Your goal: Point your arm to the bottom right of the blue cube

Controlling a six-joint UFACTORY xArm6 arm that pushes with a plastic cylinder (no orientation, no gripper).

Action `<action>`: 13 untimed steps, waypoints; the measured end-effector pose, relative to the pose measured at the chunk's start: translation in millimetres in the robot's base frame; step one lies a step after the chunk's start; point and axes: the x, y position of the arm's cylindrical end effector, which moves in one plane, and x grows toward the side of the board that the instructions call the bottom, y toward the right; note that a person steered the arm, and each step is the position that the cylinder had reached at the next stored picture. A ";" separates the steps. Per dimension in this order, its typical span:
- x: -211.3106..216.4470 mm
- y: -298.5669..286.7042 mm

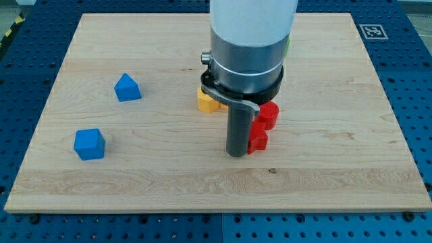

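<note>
The blue cube (89, 144) sits near the view's left edge of the wooden board (135, 182), toward the bottom. A second blue block (127, 88), house-shaped, lies above and to its right. My tip (236, 154) rests on the board near the middle, far to the right of the blue cube. It touches the left side of a red block (258, 140). Another red block (268, 115) sits just above that one. A yellow block (208, 101) shows partly behind the arm.
The arm's wide grey and white body (250, 40) hides the upper middle of the board; a sliver of green (288, 46) shows at its right edge. A blue perforated table (412, 81) surrounds the board. A fiducial marker (372, 30) is at the top right.
</note>
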 end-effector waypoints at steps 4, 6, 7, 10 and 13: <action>-19.7 -20.0; -9.1 -59.7; 10.3 -62.7; 43.3 -166.2; 43.3 -186.7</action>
